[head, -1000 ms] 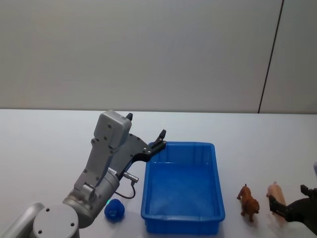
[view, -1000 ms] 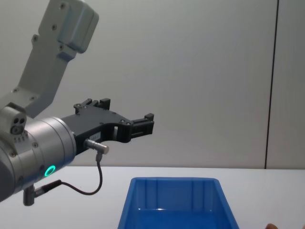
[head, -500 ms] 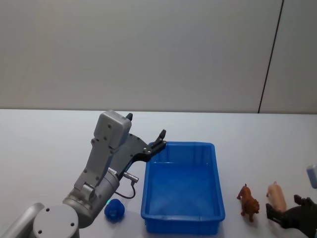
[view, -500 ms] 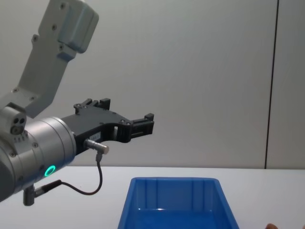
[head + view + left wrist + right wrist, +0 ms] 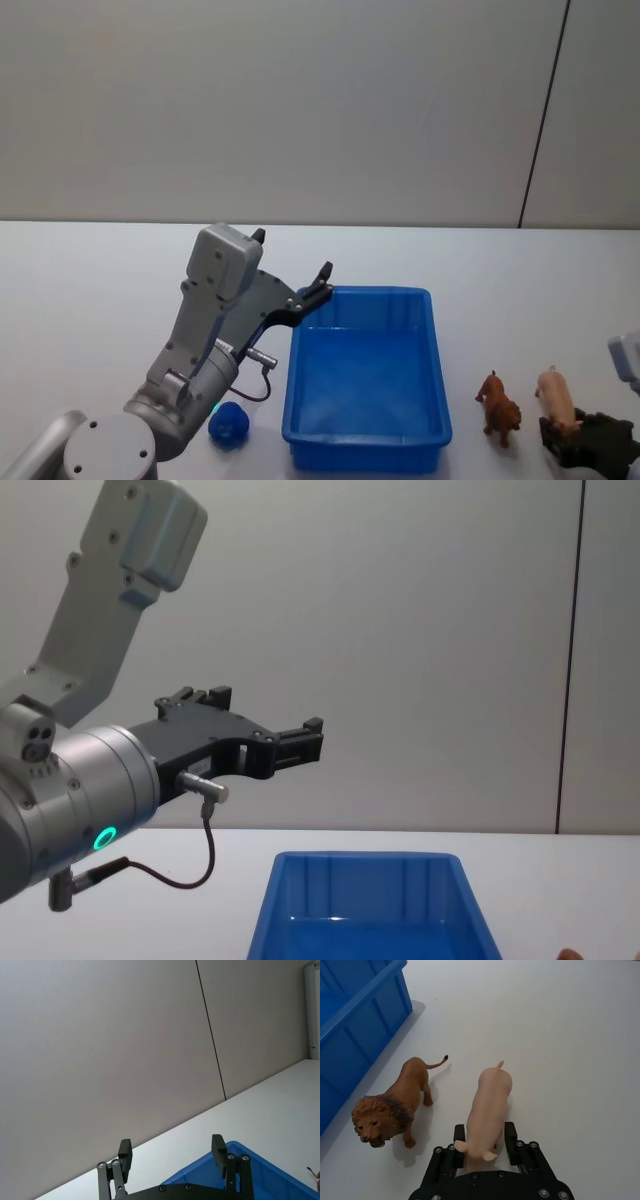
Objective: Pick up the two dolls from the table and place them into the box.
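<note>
While our right gripper [image 5: 484,1138] straddles the pink pig [image 5: 488,1107], fingers spread at its flanks, we judge it light, stiff and smooth: pinch mid-body.

The tabletop [image 5: 90,290] is seen from above by the head view, from low across it by the chest view. The box [image 5: 366,380] is shared by all 4 views. The right wrist view sits close over the tabletop.
</note>
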Controlling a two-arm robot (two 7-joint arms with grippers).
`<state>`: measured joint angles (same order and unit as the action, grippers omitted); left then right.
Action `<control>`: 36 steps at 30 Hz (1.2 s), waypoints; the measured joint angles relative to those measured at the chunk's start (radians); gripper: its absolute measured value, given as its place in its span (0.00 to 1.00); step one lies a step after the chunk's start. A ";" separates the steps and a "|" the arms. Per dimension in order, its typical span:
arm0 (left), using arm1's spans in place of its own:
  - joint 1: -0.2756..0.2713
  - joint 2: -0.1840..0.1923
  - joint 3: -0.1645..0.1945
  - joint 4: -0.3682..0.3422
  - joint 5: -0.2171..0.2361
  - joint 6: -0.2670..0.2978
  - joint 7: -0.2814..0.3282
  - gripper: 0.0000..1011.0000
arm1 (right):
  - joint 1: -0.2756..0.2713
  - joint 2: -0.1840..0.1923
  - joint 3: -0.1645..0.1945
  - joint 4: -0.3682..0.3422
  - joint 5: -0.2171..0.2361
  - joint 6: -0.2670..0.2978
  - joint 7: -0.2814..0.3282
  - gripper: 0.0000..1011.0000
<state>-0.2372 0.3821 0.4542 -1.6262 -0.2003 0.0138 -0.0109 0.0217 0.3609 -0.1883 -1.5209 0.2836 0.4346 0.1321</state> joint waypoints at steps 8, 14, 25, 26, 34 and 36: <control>0.000 0.000 0.000 0.000 0.000 0.000 0.000 0.99 | 0.001 -0.003 0.001 0.002 -0.006 -0.040 -0.004 0.35; 0.000 0.000 0.000 0.000 0.000 0.000 0.000 0.99 | 0.001 -0.004 0.003 -0.005 -0.017 -0.094 -0.013 0.35; 0.000 0.000 0.000 0.000 0.000 0.000 0.000 0.99 | 0.018 -0.008 0.006 -0.034 -0.046 -0.202 0.002 0.35; 0.000 0.000 0.000 0.000 0.000 0.000 0.000 0.99 | 0.020 -0.008 0.005 -0.036 -0.049 -0.208 0.006 0.35; 0.000 0.000 0.000 0.000 0.000 0.000 0.000 0.99 | 0.048 -0.014 -0.001 -0.053 -0.081 -0.264 0.068 0.35; 0.000 0.000 0.000 0.000 0.000 0.000 0.000 0.99 | 0.057 -0.016 -0.005 -0.057 -0.091 -0.275 0.090 0.35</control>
<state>-0.2372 0.3821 0.4542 -1.6262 -0.2004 0.0139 -0.0110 0.0783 0.3445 -0.1935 -1.5777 0.1930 0.1598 0.2216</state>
